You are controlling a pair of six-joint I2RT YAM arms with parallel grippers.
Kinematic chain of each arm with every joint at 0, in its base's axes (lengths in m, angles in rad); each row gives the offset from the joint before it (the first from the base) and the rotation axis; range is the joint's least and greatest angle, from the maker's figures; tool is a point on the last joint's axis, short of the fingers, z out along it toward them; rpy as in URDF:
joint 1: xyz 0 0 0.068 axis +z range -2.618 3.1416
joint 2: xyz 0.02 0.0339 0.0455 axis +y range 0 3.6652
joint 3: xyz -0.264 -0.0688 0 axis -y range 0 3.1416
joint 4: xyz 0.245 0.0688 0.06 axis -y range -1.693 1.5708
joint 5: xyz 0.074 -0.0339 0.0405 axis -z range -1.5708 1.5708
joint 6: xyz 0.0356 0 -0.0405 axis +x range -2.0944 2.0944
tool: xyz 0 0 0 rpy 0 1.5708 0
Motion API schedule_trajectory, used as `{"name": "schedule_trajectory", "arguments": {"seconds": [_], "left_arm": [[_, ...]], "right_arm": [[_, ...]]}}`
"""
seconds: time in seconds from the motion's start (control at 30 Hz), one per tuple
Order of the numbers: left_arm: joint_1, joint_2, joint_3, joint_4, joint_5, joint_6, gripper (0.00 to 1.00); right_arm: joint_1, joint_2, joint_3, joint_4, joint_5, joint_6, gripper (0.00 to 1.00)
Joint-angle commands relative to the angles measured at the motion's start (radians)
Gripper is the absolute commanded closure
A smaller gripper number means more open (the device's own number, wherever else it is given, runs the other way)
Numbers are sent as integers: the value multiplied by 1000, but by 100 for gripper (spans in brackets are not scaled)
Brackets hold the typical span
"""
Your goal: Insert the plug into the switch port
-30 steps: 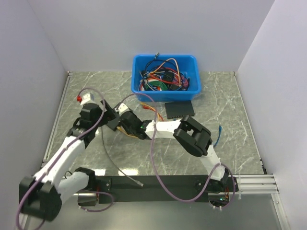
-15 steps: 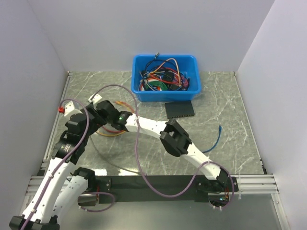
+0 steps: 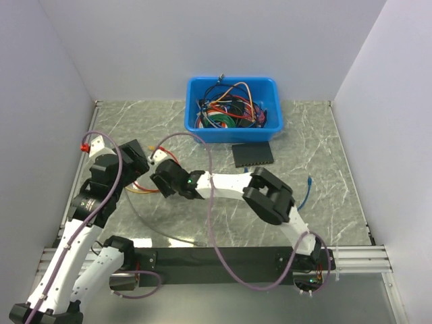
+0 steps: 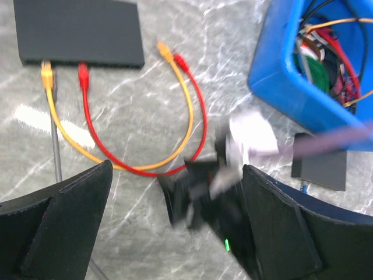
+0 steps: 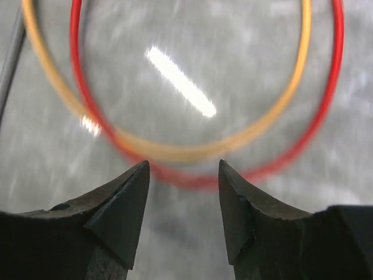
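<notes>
Both spread empty above red cable [image 5: 77, 70]: left claw [image 4: 176, 169], right claw [image 5: 183, 167].

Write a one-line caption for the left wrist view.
Open left gripper over a looped yellow cable and red cable running to a black box, blurred right arm and blue bin alongside.

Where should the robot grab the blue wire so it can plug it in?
Probably the blue cable just behind the plug, coming straight down from above and pinching across it. It lies flat on the table with open space around that end. The plug itself looks too tiny to pinch safely, and holding close behind it should keep it from flopping.
</notes>
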Motion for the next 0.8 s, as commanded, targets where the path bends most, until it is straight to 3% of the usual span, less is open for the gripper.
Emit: {"name": "schedule_trajectory", "arguments": {"seconds": [0.0, 0.17, 0.33, 0.57, 0.77], "left_arm": [[0, 7, 77, -22, -13, 61, 1], [-2, -5, 100, -43, 39, 130, 1], [-2, -24, 77, -19, 56, 153, 1], [-2, -13, 69, -11, 76, 159, 1], [-2, -38, 63, -7, 76, 156, 1]], "right_arm": [[72, -172, -105, 97, 17, 23, 42], [206, -192, -162, 71, 89, 16, 42], [289, -66, -81, -1, 92, 46, 42], [302, 63, 62, -64, 75, 66, 42], [299, 92, 68, -82, 98, 69, 44]]}}
